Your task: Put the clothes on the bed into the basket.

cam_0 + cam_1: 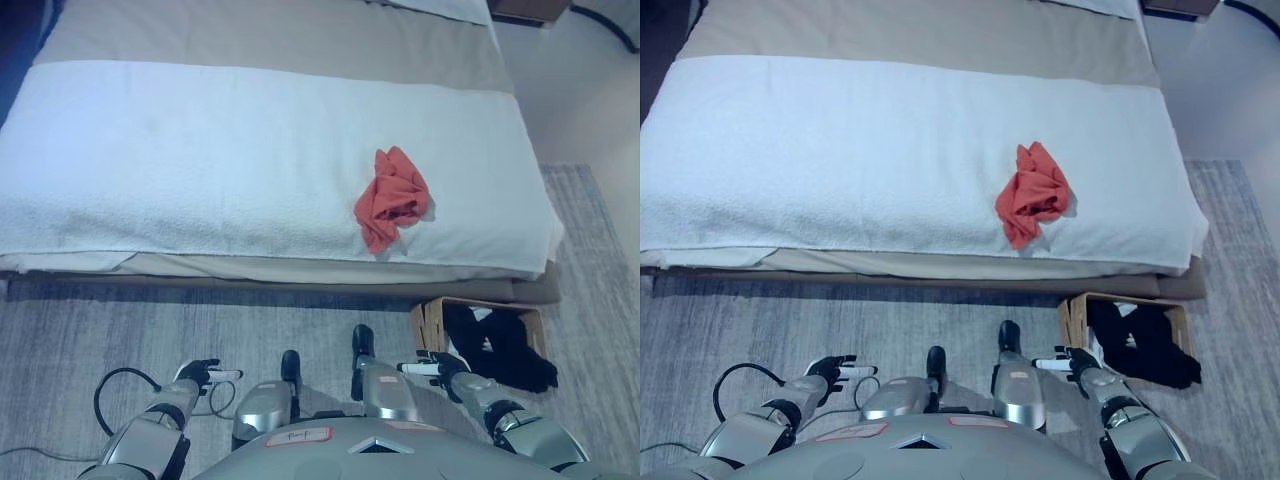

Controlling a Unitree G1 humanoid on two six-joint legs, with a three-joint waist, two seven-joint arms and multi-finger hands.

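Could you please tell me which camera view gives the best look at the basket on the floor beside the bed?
The right eye view: the basket shows its whole rim there, with the black clothing draped over its near edge. The left eye view shows the same basket a little further left, equally filled with the dark garment, so the difference is slight.

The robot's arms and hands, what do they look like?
Both arms are shiny silver-grey and rounded. The left hand and right hand are dark, with white tips on some fingers.

Crumpled red garment [1034, 206] on white bed [840, 160], basket [1076, 318] below
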